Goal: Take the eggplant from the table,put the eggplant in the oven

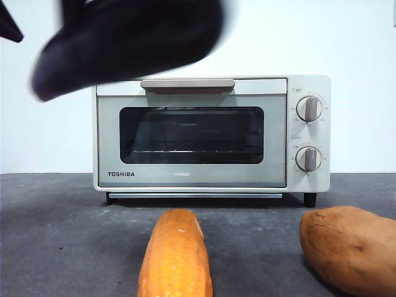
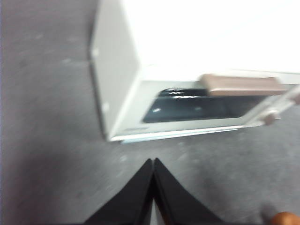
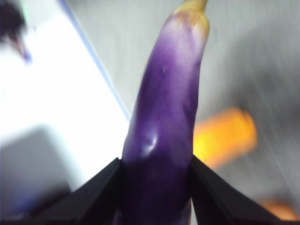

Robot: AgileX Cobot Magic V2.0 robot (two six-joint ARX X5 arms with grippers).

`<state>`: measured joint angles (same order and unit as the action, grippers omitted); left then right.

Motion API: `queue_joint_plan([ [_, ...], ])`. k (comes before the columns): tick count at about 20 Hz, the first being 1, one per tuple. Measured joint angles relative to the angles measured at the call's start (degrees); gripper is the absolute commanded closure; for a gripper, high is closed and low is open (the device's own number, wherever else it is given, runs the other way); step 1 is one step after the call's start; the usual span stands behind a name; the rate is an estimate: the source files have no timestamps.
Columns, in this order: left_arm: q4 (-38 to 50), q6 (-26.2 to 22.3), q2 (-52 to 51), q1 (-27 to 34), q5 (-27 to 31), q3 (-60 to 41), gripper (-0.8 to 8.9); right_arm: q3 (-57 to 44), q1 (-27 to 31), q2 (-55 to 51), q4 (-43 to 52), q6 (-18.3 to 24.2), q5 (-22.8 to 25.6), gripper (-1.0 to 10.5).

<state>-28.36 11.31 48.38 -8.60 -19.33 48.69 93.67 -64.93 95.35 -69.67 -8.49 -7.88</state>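
The long, glossy dark purple eggplant (image 3: 164,117) sits between the jaws of my right gripper (image 3: 156,161), which is shut on it. In the front view the eggplant (image 1: 124,43) hangs blurred and dark in the air, high at the left, above and in front of the oven (image 1: 192,176). The cream-white Toshiba oven stands on the dark grey table (image 1: 55,235) with its glass door closed and the beige handle (image 1: 187,83) up. My left gripper (image 2: 153,161) is shut and empty, above the table in front of the oven's (image 2: 122,79) left corner.
An orange-yellow corn cob (image 1: 175,257) lies on the table in front of the oven. A brown sweet potato (image 1: 349,247) lies at the front right. A black tip (image 1: 9,28) shows at the top left corner of the front view.
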Motion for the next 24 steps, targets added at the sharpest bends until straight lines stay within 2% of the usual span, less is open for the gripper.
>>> queue_joint_plan([
  [3, 2.4, 1.1, 2.3, -3.7, 0.0, 0.5, 8.07, -0.1, -0.1, -5.7, -7.0, 2.1, 4.9, 8.3],
  [8, 3.7, 1.5, 9.9, -10.9, 1.7, 5.7, 8.07, -0.1, -0.1, -14.0, -7.3, 2.3, 13.9, 8.3],
  [12, 3.8, 1.0, 18.7, -15.3, 2.2, 13.8, 8.07, -0.1, -0.2, -21.2, -7.3, 1.0, 22.7, 8.3],
  [14, 3.7, 0.1, 23.4, -17.2, 2.8, 18.1, 8.07, -0.1, -0.2, -24.2, -7.3, -0.5, 25.3, 8.3],
  [20, 2.5, -1.8, 36.8, -21.2, 3.1, 29.1, 8.07, -0.1, -0.2, -33.1, -7.3, -5.7, 26.1, 8.3],
  [24, 0.3, -4.4, 42.8, -22.8, 7.1, 33.0, 8.07, -0.1, -0.2, -37.7, -7.3, -7.9, 26.1, 8.3],
])
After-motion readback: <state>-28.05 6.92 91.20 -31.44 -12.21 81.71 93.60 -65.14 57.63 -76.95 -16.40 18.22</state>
